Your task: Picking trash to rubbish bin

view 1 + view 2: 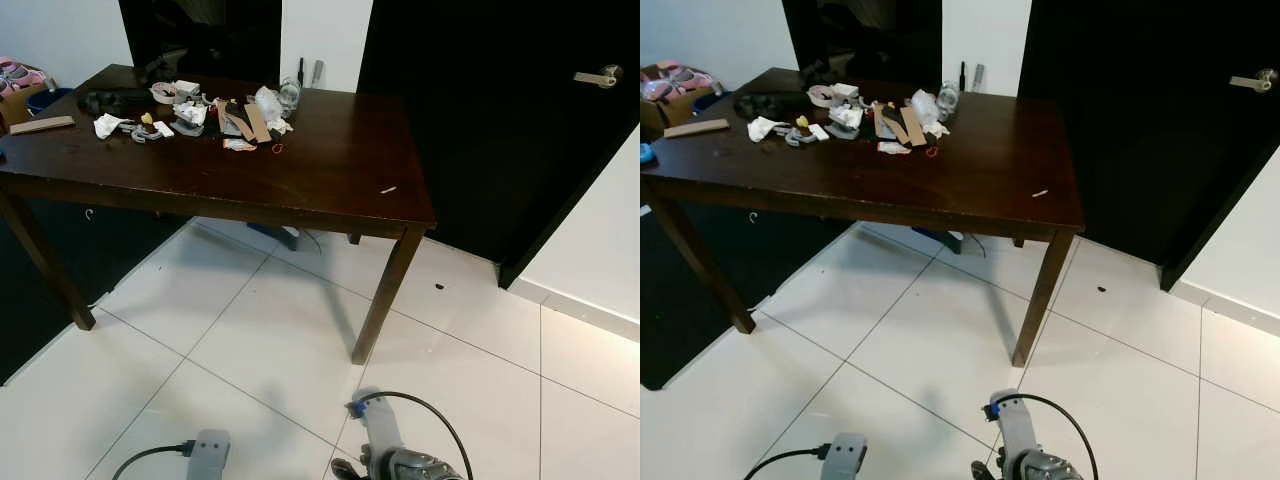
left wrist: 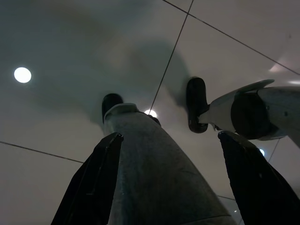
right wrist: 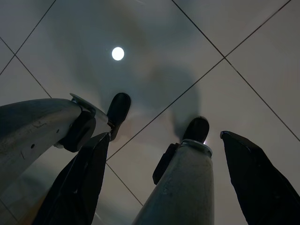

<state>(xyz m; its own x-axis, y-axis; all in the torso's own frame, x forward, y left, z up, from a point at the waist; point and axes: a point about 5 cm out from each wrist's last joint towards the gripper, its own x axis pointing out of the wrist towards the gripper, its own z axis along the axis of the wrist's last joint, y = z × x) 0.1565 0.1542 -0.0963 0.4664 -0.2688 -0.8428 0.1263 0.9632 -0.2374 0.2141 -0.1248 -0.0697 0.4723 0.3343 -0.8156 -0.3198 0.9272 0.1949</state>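
A dark wooden table [image 1: 330, 170] stands ahead of me with a heap of trash [image 1: 200, 115] on its far left part: crumpled white paper [image 1: 108, 125], cardboard strips [image 1: 258, 123], clear plastic wrap [image 1: 270, 100] and small scraps. A small pale scrap [image 1: 388, 189] lies alone near the table's right edge. Both arms hang low at the picture's bottom edge. My left gripper [image 2: 168, 183] points down at the tiled floor with its fingers [image 2: 93, 183] spread apart, holding nothing. My right gripper [image 3: 164, 187] hangs the same way, fingers [image 3: 258, 183] wide and empty.
White tiled floor [image 1: 250, 340] lies between me and the table. A black door [image 1: 500, 100] with a silver handle [image 1: 600, 76] is at the right, white wall beside it. A dark mat [image 1: 40, 300] lies under the table's left side. Boxes [image 1: 20, 95] sit at far left.
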